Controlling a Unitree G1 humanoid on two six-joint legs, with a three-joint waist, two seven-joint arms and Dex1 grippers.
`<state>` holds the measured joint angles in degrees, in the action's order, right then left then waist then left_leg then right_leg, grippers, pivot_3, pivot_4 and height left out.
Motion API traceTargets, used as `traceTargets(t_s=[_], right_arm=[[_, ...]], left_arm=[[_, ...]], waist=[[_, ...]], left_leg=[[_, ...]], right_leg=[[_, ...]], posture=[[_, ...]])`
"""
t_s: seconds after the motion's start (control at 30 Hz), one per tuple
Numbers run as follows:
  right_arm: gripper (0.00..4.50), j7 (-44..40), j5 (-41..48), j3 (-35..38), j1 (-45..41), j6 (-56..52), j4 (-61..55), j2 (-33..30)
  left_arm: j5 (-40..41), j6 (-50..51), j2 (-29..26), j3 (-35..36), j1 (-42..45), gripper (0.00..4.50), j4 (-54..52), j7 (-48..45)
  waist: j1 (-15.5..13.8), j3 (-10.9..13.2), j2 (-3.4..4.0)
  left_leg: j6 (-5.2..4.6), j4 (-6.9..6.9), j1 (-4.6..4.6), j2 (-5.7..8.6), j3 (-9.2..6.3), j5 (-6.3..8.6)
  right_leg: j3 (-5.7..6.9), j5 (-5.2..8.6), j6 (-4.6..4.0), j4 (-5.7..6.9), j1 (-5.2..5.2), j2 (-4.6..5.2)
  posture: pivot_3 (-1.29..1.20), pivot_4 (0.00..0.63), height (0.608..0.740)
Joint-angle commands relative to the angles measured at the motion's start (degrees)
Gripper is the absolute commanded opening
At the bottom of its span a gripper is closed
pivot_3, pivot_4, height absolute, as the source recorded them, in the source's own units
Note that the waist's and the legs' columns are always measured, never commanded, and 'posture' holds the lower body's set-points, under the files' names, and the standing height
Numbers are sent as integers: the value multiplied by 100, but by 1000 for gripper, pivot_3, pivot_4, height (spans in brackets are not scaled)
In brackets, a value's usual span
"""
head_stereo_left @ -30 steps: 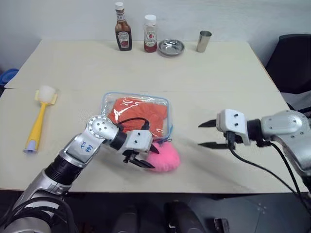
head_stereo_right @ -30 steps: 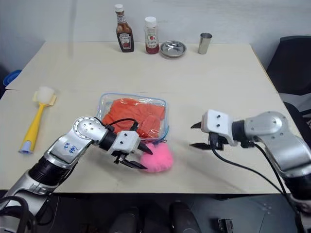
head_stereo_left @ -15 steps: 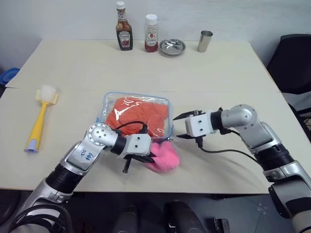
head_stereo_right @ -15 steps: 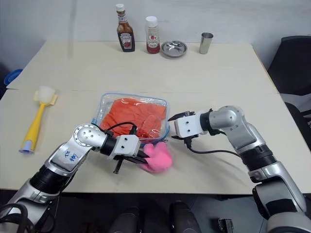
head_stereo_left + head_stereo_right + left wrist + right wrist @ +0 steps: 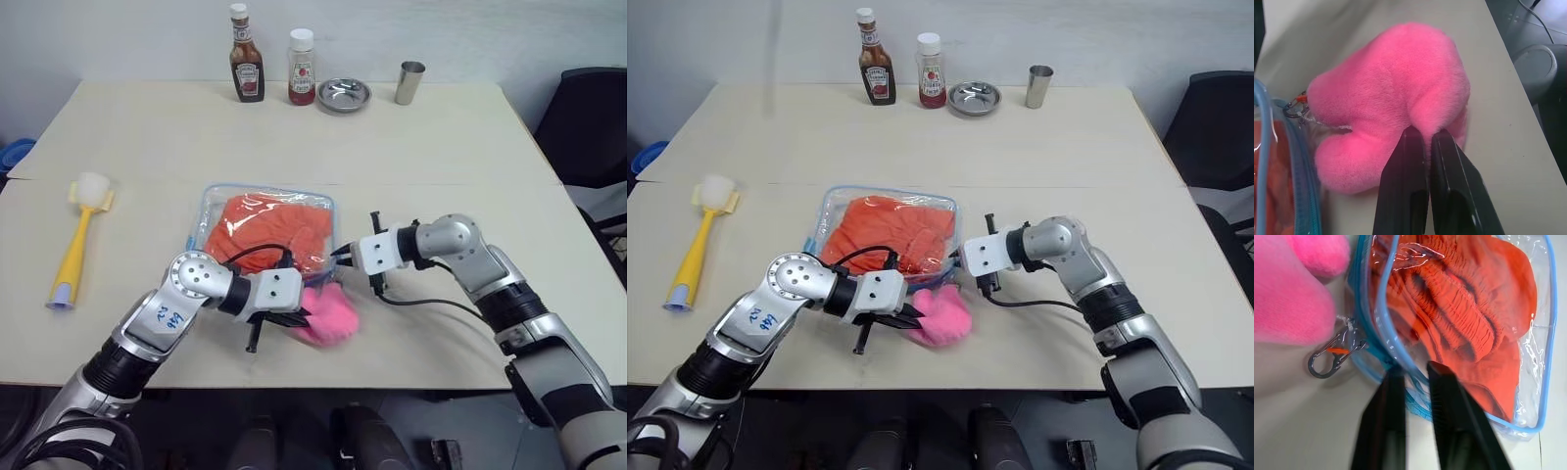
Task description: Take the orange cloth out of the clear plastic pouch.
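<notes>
The clear plastic pouch (image 5: pixel 210 199), edged in light blue, lies flat near the table's front. Inside it, the orange cloth (image 5: pixel 263 227) shows wrinkled through the plastic. A fluffy pink plush (image 5: pixel 329 313) lies against the pouch's near right corner, hooked on by a small metal clip (image 5: pixel 1332 357). My left gripper (image 5: pixel 302 314) is shut on a fold of the plush (image 5: pixel 1396 93). My right gripper (image 5: pixel 340 257) reaches in from the right and is closing on the pouch's blue zipper edge (image 5: pixel 1378 308) at the right side.
A yellow brush (image 5: pixel 78 240) lies at the left. Along the back stand a ketchup bottle (image 5: pixel 245 67), a second sauce bottle (image 5: pixel 301 67), a metal dish (image 5: pixel 343 95) and a metal cup (image 5: pixel 408 82). A black chair (image 5: pixel 588 117) is off the right edge.
My right gripper swung left from open table to the pouch's right edge and is closing on it. My left gripper, open a second ago, has shut on the plush.
</notes>
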<state>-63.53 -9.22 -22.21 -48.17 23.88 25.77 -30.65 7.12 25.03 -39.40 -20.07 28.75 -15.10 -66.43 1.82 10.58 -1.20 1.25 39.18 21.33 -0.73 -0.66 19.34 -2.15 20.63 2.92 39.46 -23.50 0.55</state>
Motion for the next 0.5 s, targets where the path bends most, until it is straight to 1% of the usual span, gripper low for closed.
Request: traceTargets(t_s=[0.03, 0.1, 0.2, 0.27, 0.33, 0.4, 0.5], right_arm=[[21, -135, 176, 133, -89, 94, -83, -67], [21, -149, 133, 196, -129, 140, -23, -197], [21, -84, 87, 330, -204, 239, 182, -416], [21, -322, 311, 397, -145, 340, 149, -612], [21, -611, 605, 468, 11, 443, 2, -813], [21, -786, 807, 540, 189, 509, -148, -974], [21, -922, 1027, 657, 573, 587, -528, -1238]], left_arm=[[177, 203, -91, 324, -146, 0, -182, 135], [410, 421, -195, 640, -327, 0, -295, 169], [667, 564, -529, 1214, -770, 0, -401, 181], [853, 625, -826, 1720, -1159, 0, -435, 178], [1014, 662, -1123, 2260, -1577, 0, -435, 166], [1133, 636, -1324, 2635, -1925, 0, -493, 156], [1353, 714, -1562, 3457, -2443, 0, -510, 189]], waist=[[3, 0, 0], [3, 0, 0], [10, 0, 0], [9, 1, 1], [7, 1, 2], [-2, 2, 2], [-15, 3, 4]], left_leg=[[0, 0, 0, 0, 0, 0], [0, 0, 0, 0, 0, 0], [0, -2, 1, -1, 0, 0], [0, -2, 1, -1, -1, 0], [0, -3, 1, -1, -1, 0], [-3, -7, 1, -1, -2, 2], [-24, -9, 1, -1, -5, 14]], right_leg=[[0, 0, 0, 0, 0, 0], [0, 0, 0, 0, 0, 1], [-1, 0, 0, 0, -4, 0], [1, 0, -1, -3, -5, 2], [1, 1, -1, -6, -5, 3], [2, 1, -1, -19, -3, 4], [6, 1, -1, -30, 4, 8]], posture=[[0, 150, 740], [0, 150, 740], [0, 150, 740], [0, 150, 740], [0, 150, 740], [0, 150, 740], [0, 150, 740]])
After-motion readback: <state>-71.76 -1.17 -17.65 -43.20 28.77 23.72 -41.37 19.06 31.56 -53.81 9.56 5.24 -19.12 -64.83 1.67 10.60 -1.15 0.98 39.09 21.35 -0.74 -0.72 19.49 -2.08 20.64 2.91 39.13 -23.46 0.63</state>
